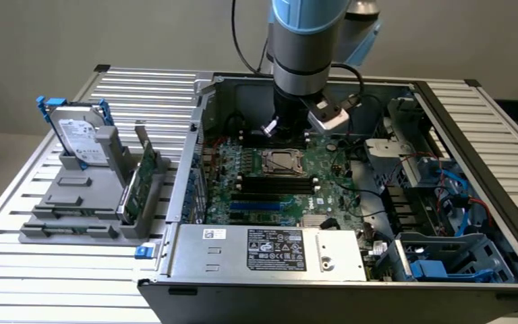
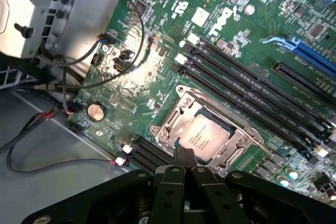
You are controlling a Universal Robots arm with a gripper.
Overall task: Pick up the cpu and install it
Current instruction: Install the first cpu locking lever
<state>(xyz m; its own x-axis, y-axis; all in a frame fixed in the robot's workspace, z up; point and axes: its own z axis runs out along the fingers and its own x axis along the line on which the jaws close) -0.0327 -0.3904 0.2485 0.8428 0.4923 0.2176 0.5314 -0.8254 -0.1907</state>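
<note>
A slatted metal table (image 1: 124,88) carries an open computer case (image 1: 331,283) and a grey stand holding a hard drive (image 1: 79,138). The arm hangs over the motherboard (image 1: 286,196).

In the wrist view the gripper (image 2: 185,162), fingers pinched together and empty, hovers just beside the cpu (image 2: 202,136), which sits in its socket frame (image 2: 239,142). Placement looks done; any further move needs a clean vertical lift.
</note>
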